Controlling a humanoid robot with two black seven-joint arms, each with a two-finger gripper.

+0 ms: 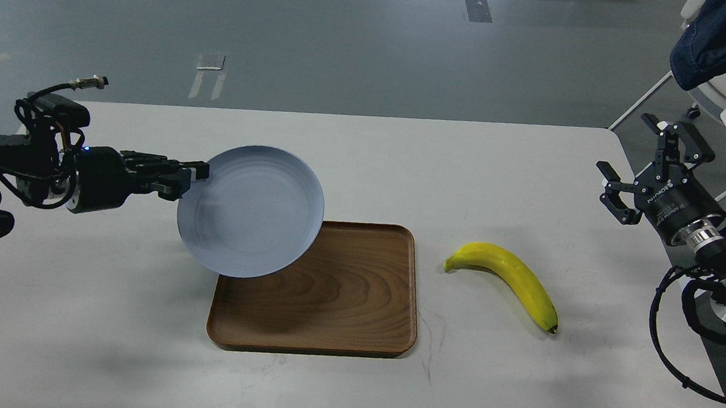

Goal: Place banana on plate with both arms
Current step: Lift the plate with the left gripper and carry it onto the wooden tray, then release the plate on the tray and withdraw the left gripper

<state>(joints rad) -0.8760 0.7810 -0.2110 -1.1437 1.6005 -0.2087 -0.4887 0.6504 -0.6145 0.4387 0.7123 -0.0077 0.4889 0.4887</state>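
left claw (198,175) clenched on plate (250,211) rim, holding it tilted above tray (328,299), likely to set down; right claw (635,169) released, off the surface (127,341) edge; banana (507,281) lies beside tray

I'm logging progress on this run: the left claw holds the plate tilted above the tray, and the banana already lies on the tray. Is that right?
Not quite. The head view shows the left claw gripping the plate by its rim, tilted above the tray, as you say. But the banana lies on the bare table to the right of the tray, untouched. The right claw is open and apart from it.
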